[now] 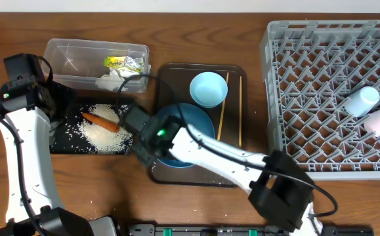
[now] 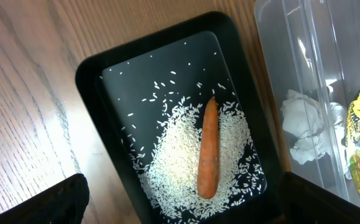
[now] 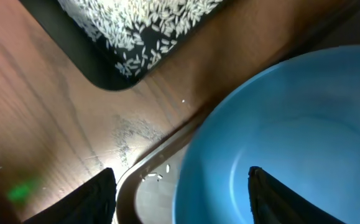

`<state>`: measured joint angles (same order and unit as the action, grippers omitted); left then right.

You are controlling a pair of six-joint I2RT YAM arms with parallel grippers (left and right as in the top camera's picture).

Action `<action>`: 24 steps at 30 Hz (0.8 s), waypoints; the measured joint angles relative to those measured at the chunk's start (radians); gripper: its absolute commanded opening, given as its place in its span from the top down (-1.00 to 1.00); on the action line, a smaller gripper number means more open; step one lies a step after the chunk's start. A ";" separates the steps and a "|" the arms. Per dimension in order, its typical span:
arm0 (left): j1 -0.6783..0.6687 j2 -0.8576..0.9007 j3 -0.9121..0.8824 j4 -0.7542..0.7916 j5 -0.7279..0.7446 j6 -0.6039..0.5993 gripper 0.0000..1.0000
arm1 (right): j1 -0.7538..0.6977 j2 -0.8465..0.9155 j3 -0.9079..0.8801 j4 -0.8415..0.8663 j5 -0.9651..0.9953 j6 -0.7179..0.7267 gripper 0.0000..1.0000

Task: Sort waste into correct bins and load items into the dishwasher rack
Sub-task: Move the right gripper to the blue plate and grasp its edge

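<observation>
Right gripper [image 3: 180, 182] jaws spread, blue bowl [image 3: 291, 124] rim between them, one finger inside, one outside. Bowl probably stiff, heavy, slick: pinch rim deep. Left gripper [image 2: 186, 196] jaws spread, empty.

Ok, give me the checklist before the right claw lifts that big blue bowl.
1. Right claw straddles the blue bowl rim: ok.
2. Claw closed on the rim: not ok, gaps on both sides.
3. Bowl free of rice: cannot tell, the arm hides part.
4. Rack has free pegs: ok.
5. Left claw out of the way, open over the black tray: ok.
</observation>
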<state>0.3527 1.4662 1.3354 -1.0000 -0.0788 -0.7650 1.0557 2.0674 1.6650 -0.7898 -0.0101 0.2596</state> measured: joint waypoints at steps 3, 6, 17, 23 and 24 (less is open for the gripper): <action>0.000 0.000 0.000 0.000 0.000 0.000 -0.96 | 0.022 0.014 0.000 -0.003 0.038 0.007 -0.15; 0.000 0.000 0.000 0.000 0.000 0.000 -0.96 | 0.031 0.027 0.000 -0.006 0.064 0.016 -0.08; 0.000 0.000 0.000 0.000 0.000 0.000 -0.96 | 0.032 0.088 -0.006 -0.029 0.094 0.053 0.09; 0.000 0.000 0.000 0.000 0.000 0.000 -0.96 | 0.032 0.088 -0.026 -0.029 0.097 0.069 0.41; 0.000 0.000 0.000 0.000 0.000 0.000 -0.96 | 0.032 0.088 -0.026 -0.029 0.098 0.072 0.48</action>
<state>0.3527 1.4662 1.3354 -1.0000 -0.0788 -0.7650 1.0882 2.1551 1.6386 -0.8188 0.0875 0.3317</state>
